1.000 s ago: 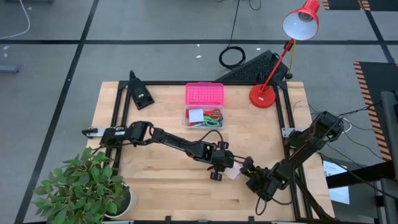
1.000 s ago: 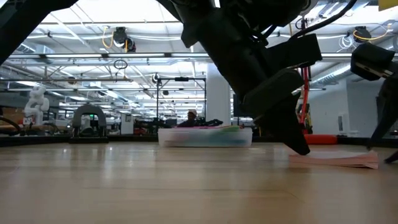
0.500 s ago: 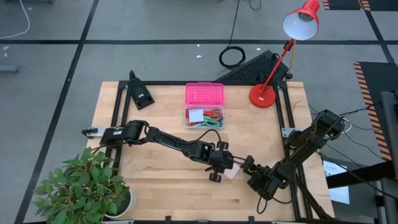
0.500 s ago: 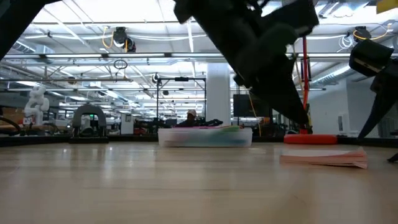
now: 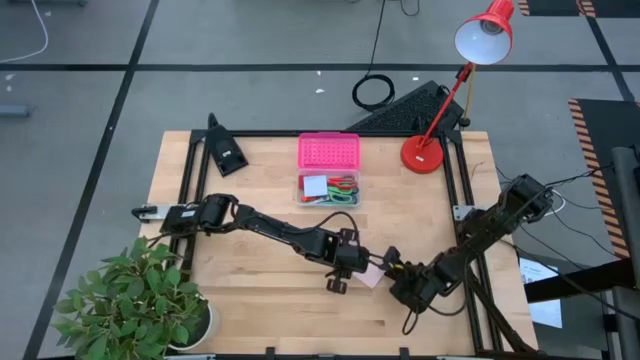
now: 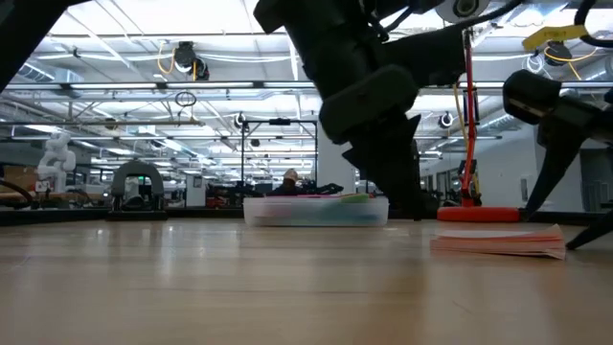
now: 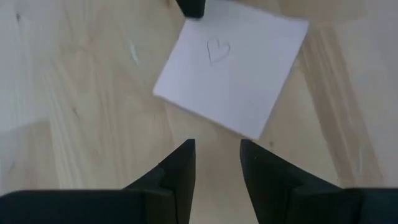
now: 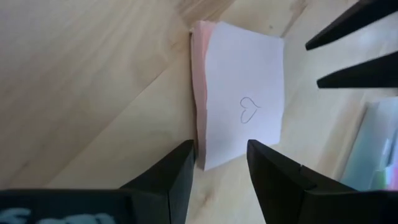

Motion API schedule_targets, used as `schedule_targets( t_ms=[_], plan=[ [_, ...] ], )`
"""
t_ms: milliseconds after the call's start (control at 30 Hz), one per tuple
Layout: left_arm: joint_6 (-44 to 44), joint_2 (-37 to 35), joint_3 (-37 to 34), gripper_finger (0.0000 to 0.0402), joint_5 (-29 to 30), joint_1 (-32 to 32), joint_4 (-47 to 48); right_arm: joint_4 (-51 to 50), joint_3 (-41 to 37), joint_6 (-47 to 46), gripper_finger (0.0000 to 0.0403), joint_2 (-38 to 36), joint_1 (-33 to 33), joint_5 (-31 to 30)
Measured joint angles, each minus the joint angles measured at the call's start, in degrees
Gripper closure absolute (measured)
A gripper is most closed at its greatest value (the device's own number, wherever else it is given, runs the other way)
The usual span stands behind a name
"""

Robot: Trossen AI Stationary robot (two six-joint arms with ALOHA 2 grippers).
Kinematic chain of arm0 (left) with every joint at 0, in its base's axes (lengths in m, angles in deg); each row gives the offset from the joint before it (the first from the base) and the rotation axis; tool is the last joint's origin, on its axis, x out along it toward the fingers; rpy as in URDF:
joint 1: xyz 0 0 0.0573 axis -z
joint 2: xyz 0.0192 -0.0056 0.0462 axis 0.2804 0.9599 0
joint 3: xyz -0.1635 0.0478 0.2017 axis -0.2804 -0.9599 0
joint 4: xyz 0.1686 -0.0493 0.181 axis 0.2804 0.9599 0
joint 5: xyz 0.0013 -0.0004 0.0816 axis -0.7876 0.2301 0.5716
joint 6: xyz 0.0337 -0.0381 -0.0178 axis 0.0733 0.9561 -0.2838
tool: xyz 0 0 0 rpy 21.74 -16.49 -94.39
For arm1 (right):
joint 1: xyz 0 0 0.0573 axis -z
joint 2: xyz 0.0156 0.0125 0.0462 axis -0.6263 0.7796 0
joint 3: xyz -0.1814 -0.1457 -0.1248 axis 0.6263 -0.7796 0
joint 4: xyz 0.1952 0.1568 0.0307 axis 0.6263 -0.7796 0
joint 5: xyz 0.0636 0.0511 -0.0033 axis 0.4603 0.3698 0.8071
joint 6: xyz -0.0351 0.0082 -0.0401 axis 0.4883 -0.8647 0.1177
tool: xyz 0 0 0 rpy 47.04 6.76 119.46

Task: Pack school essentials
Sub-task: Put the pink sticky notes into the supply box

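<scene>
A pink notepad (image 5: 372, 276) with a small heart drawn on its top sheet (image 8: 249, 109) lies flat on the table near the front. My left gripper (image 5: 341, 272) hovers open just to its left, above the wood (image 7: 217, 163). My right gripper (image 5: 395, 272) sits low at the pad's right end, open, with the pad's near corner (image 8: 208, 163) between its fingertips. At the back, the clear box (image 5: 327, 189) beside its pink lid (image 5: 328, 152) holds scissors and a blue notepad. My right gripper comes at the pink notepad low from the table's right, its fingers on either side of the pad's near corner (image 8: 206, 158). Whether a finger touches the pad I cannot tell. The pad lies flat on the table (image 6: 498, 241).
A red desk lamp (image 5: 425, 150) stands at the back right. A potted plant (image 5: 140, 300) fills the front left corner, and a black block (image 5: 225, 150) lies at the back left. Bare wood lies between the box and the pad.
My left gripper has risen off the pink notepad and drawn back toward the table's left. The pad has slid slightly to the left. My right gripper has moved left toward the pad's right end.
</scene>
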Motion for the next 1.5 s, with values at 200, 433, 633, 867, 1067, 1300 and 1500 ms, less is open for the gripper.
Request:
schedule_targets(
  t_ms=[200, 433, 633, 867, 1067, 1300, 1500],
  plan=[
    [1.74, 0.0, 0.03, 0.027, -0.28, -0.49, 1.29, 0.5, 0.04, 0.38, 0.0255, 0.0, 1.07, 1.06],
    [2.7, 0.01, 0.03, 0.027, -0.45, -0.6, 1.41, 3.62, -1.09, 2.28, 0.0257, 0.0, 1.38, 1.78],
    [2.72, 0.07, 0.03, 0.027, -0.5, -0.59, 1.42, 3.62, -1.11, 2.28, 0.0291, 0.07, 1.38, 2.6],
    [2.72, 0.09, 0.03, 0.0271, -0.55, -0.6, 1.31, 3.59, -1.14, 2.28, 0.0358, 0.15, 1.36, 3.53],
    [2.72, 0.09, 0.06, 0.0271, -0.57, -0.58, 1.29, 4.05, -1.16, 2.48, 0.0391, 0.2, 1.33, 3.39],
    [2.13, -0.2, 0.1, 0.0271, -0.56, -0.19, 3.47, 4.2, -1.24, 3.76, 0.0393, -0.58, 1.33, 2.18],
    [2.62, -3.66, 0.14, 0.027, 3.76, 1.77, 3.11, 3.82, -1.29, 2.8, 0.0393, -4.67, 1.33, 1.64]
  ],
)
